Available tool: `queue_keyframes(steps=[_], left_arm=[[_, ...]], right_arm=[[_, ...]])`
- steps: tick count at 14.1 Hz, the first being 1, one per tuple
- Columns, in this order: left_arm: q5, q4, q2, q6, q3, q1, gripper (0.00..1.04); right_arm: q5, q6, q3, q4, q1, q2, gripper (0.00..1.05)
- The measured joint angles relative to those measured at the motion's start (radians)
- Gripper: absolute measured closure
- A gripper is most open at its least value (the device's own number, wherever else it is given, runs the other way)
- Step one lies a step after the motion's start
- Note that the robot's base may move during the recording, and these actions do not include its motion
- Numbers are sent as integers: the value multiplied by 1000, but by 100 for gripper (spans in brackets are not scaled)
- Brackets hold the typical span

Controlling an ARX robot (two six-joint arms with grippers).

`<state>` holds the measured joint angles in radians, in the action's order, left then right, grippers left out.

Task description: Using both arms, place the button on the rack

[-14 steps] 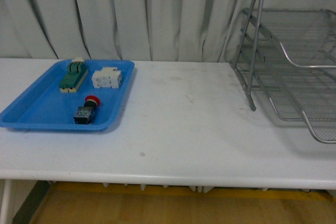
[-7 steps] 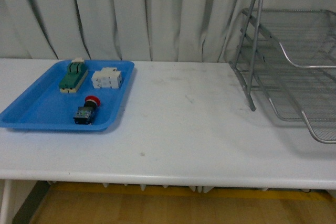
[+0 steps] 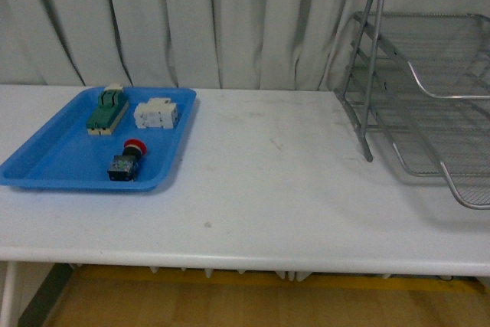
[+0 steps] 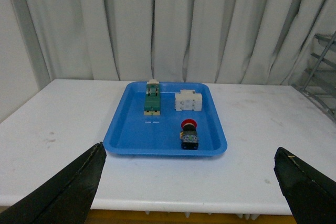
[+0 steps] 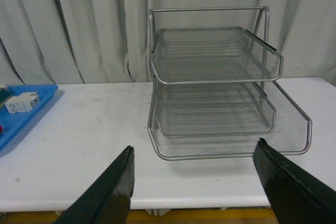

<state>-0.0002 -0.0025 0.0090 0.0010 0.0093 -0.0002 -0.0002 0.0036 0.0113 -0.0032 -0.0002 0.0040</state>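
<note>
White table (image 3: 268, 197) with blue tray (image 3: 57, 155), rack (image 3: 429, 124)

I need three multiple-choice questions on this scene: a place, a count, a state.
1. Where does the button lie? A in a gripper; B in the blue tray; C on the floor.
2. How many parts lie in that tray? A two; B three; C five.
3. How is the left gripper? A open, empty; B shut on the button; C shut on a cable.
Answers: 1 B, inside the tray's rim; 2 B, button, green switch, white breaker; 3 A, fingers wide apart, holding nothing.
</note>
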Motion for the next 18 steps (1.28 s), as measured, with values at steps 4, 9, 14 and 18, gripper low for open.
queue_keyframes(steps=[4,9,14,18], left_arm=[[0,0,0,0,0,0,7],[-193,-323,484,-249,336,-145,7],[-100,-26,1327,-147,765,-106,7],[-115,-171,1840,-67,1213,-149,7]], right_arm=[[0,-1,0,0,0,0,7],[1,-1,0,0,0,0,6],[1,-1,0,0,0,0,6],[1,-1,0,0,0,0,6]])
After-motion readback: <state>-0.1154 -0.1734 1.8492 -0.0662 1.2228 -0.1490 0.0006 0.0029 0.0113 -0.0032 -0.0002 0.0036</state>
